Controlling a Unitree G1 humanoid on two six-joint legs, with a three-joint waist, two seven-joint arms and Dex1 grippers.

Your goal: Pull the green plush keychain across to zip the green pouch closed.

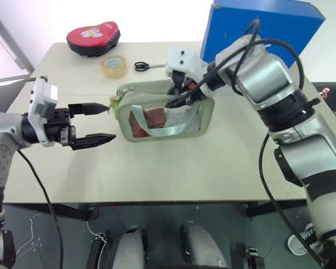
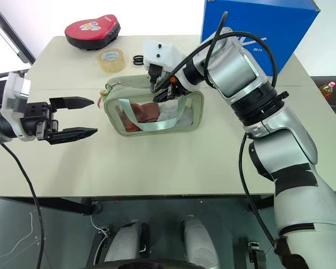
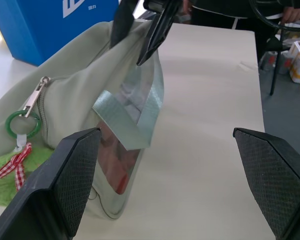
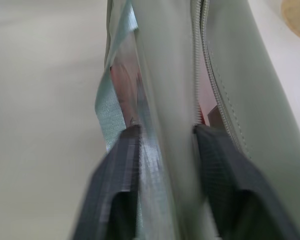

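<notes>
The green pouch (image 1: 163, 112) is sitting in the middle of the table (image 1: 213, 168), and the right gripper (image 4: 162, 135) is pinching its soft front wall at the top edge. The left gripper (image 1: 96, 124) is waiting with fingers wide apart just beside the pouch's end, where the green plush keychain (image 3: 15, 172) is hanging. The charm looks light and squishy, so grabbing its fluffy body near the ring seems best

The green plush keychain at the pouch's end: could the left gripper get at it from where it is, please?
Probably yes. The left gripper is open and faces the green plush keychain with nothing between them, while the right gripper pinches the green pouch near its far end.
</notes>
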